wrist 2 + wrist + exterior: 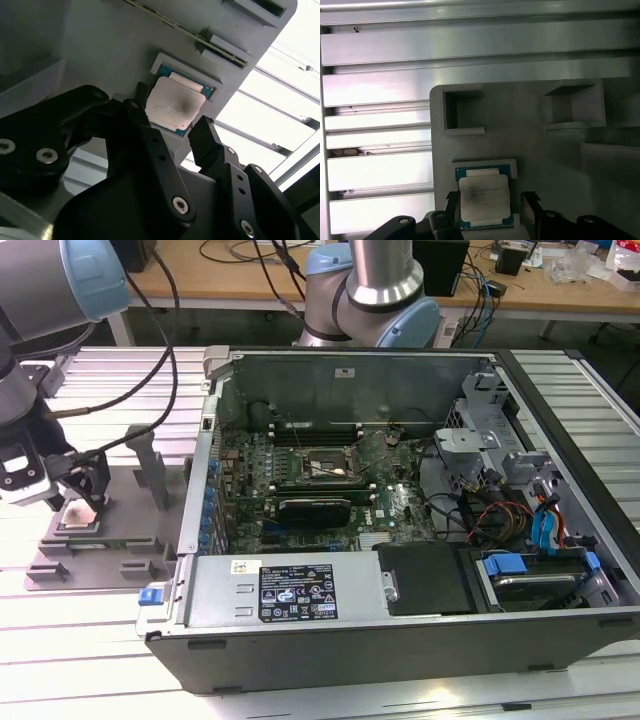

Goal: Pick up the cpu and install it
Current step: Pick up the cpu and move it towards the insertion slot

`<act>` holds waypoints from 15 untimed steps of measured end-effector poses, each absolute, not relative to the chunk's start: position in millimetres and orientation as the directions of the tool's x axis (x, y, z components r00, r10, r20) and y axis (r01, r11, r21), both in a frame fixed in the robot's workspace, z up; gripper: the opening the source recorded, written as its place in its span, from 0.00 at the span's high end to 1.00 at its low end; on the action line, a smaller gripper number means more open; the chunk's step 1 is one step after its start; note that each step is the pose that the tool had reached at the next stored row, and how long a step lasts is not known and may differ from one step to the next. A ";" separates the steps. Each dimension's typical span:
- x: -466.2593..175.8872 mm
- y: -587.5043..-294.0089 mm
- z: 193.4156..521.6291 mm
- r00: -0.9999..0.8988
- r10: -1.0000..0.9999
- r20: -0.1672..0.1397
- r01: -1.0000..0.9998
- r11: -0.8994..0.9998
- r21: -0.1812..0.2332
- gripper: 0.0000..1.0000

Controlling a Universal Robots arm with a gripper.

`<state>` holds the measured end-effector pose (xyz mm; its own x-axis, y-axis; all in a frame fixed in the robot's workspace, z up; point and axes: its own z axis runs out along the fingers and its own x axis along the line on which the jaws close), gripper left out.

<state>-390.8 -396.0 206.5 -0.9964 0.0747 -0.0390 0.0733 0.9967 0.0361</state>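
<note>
The cpu (484, 196), a flat square chip with a silver-grey top and a thin blue-green rim, lies in a shallow pocket of the grey plastic fixture tray (530, 140). My gripper (489, 202) is lowered over it, open, with one black finger on each side of the chip and a narrow gap at each edge. In the second wrist view the cpu (172, 105) shows between the same fingers of the gripper (170, 116). In the exterior view the gripper (85, 495) stands over the cpu (78, 516) on the tray (120, 540), at the exterior view's left.
An open computer case (400, 500) lies to the exterior view's right of the tray, with the motherboard and its black-framed socket (322, 468) inside. Upright grey posts (150, 465) rise from the tray. Ribbed metal table slats (375, 165) surround it. A second arm's base (375, 300) stands behind the case.
</note>
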 end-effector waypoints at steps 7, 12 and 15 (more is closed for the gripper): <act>-390.9 -396.0 202.6 -0.998 0.043 -0.039 0.042 0.999 0.034 0.40; -390.9 -396.0 202.6 -0.998 0.042 -0.039 0.041 0.999 0.034 0.40; -391.3 -396.0 192.9 -0.999 0.010 -0.042 0.008 0.999 0.032 0.32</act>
<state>-391.3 -396.0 192.9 -0.9991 0.0096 -0.0420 0.0083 0.9995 0.0319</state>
